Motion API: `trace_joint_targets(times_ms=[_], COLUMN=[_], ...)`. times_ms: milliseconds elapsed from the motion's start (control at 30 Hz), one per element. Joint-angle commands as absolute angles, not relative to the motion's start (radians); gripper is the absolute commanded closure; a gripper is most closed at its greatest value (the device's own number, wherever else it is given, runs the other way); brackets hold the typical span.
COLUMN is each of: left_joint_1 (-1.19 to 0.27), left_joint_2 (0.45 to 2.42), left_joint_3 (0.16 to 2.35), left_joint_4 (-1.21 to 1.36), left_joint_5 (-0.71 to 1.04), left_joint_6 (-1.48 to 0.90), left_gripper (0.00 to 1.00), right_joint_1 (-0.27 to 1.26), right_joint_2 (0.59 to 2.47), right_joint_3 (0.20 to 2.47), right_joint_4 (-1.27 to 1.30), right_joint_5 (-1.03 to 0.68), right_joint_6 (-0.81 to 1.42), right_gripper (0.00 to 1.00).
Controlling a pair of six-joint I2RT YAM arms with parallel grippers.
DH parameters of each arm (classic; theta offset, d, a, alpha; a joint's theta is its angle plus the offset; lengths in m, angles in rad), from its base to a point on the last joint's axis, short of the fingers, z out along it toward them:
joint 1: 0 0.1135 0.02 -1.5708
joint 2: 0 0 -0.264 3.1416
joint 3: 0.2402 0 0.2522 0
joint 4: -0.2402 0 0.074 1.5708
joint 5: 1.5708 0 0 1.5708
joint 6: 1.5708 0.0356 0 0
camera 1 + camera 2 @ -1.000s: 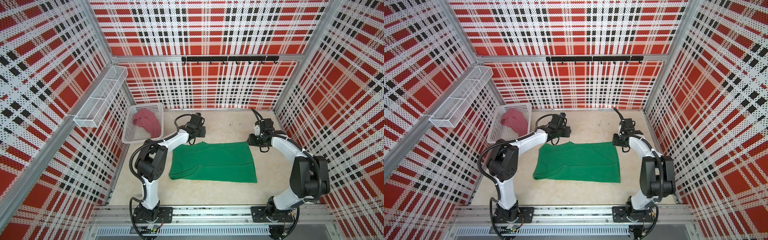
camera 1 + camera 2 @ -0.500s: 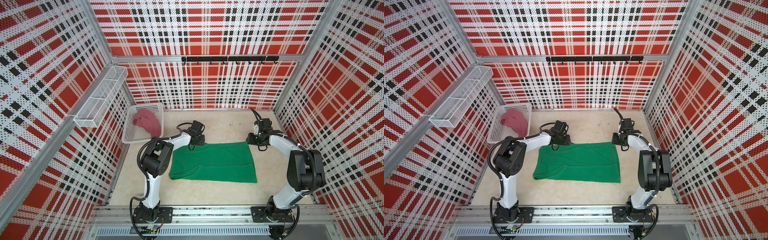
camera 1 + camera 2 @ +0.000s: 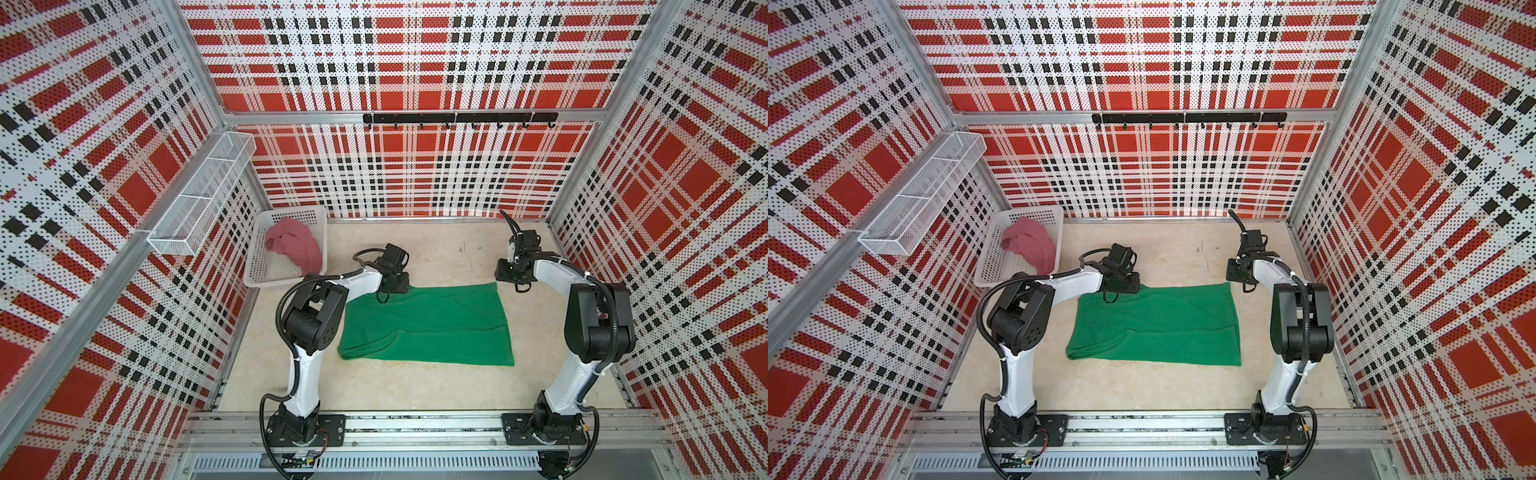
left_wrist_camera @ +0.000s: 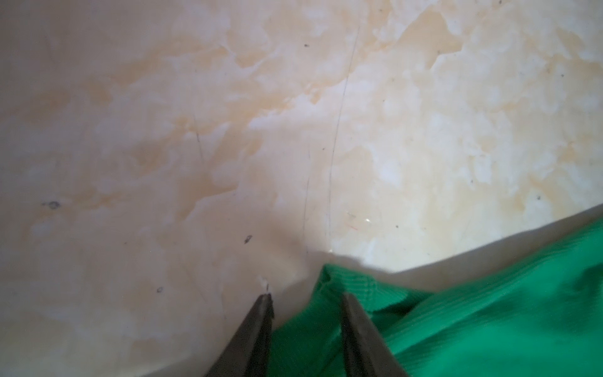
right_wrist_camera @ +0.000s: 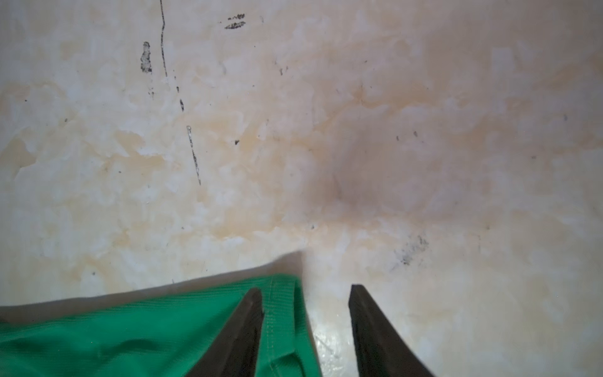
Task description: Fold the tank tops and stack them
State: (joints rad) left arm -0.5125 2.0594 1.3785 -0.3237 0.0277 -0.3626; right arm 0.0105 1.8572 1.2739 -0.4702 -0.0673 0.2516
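Observation:
The green tank top (image 3: 428, 324) (image 3: 1158, 324) lies flat in the middle of the table. My left gripper (image 3: 395, 284) (image 3: 1125, 284) is down at its far edge, left of the middle. In the left wrist view the left gripper (image 4: 306, 295) is open, with that edge of the green tank top (image 4: 489, 310) between its fingers. My right gripper (image 3: 509, 274) (image 3: 1237, 272) sits at the far right corner. In the right wrist view the right gripper (image 5: 306, 289) is open and straddles the hem of the green tank top (image 5: 130, 326). The pink tank top (image 3: 297, 247) (image 3: 1032, 243) lies crumpled in the basket.
The white perforated basket (image 3: 270, 284) (image 3: 1000, 282) stands at the back left by the wall. A wire shelf (image 3: 199, 195) hangs on the left wall and a black hook rail (image 3: 457, 118) on the back wall. Bare marbled tabletop (image 3: 449, 257) lies beyond the cloth.
My left gripper has come forward and down onto the green tank top's far edge, left of the middle, and its jaws have narrowed a little. The right gripper has stayed at the far right corner.

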Motion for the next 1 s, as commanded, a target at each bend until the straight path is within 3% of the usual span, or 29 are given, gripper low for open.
trace_joint_targets(times_ms=[0, 233, 567, 833, 967], left_joint_1=[-0.513, -0.525, -0.525, -0.516, -0.509], left_joint_2=[2.085, 2.125, 2.149, 2.154, 2.139], left_joint_3=[1.421, 1.441, 1.455, 1.444, 1.445], left_joint_4=[-0.313, -0.303, -0.297, -0.301, -0.298], left_joint_5=[0.045, 0.056, 0.060, 0.077, 0.065], left_joint_6=[-0.365, -0.365, -0.365, -0.393, -0.391], left_gripper=[0.60, 0.61, 0.72, 0.88, 0.99], right_joint_1=[0.006, 0.030, 0.040, 0.043, 0.044], right_joint_2=[1.898, 1.941, 1.962, 1.957, 1.953], right_joint_3=[1.298, 1.279, 1.268, 1.255, 1.259], right_joint_4=[-0.489, -0.482, -0.481, -0.484, -0.479], right_joint_5=[-0.093, -0.129, -0.136, -0.128, -0.126], right_joint_6=[0.237, 0.239, 0.248, 0.253, 0.258], right_gripper=[0.53, 0.54, 0.59, 0.65, 0.77])
